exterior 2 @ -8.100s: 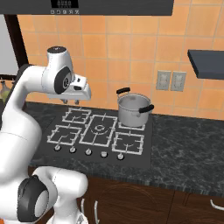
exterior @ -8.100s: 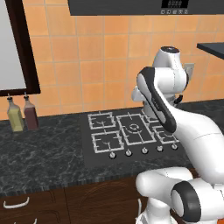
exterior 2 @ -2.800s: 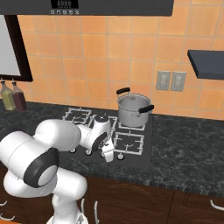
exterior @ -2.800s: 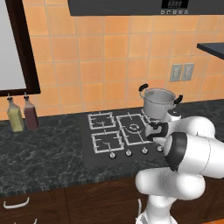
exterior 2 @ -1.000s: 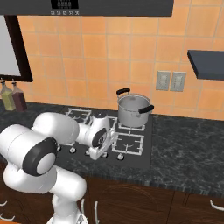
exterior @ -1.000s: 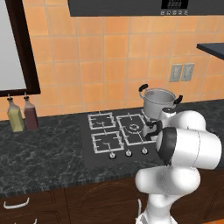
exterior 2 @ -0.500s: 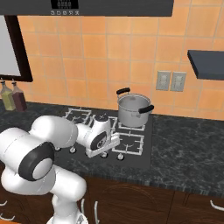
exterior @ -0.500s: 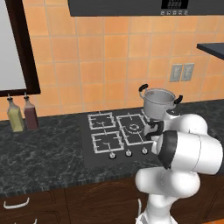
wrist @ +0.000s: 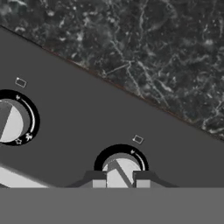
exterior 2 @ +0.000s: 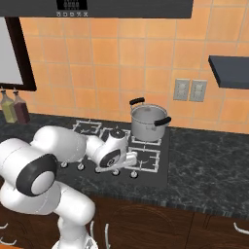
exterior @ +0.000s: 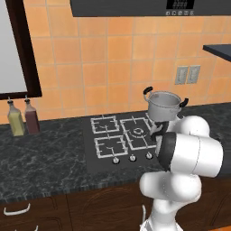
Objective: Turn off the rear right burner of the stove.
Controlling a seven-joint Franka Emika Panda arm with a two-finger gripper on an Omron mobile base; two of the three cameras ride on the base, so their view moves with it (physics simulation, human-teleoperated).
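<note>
— So, left base view first: where's the burner?
— Back right of the stove (exterior: pixel 135 155), under the pot (exterior: pixel 164 105).

— Right base view?
— Arm is folded low over the knob row; the end effector (exterior 2: pixel 130 159) sits near the right end.

— Hand view?
— Fingertips (wrist: pixel 98 178) straddle a knob (wrist: pixel 120 169), closed on it from both sides. Twisting to off likely comes next.
</note>
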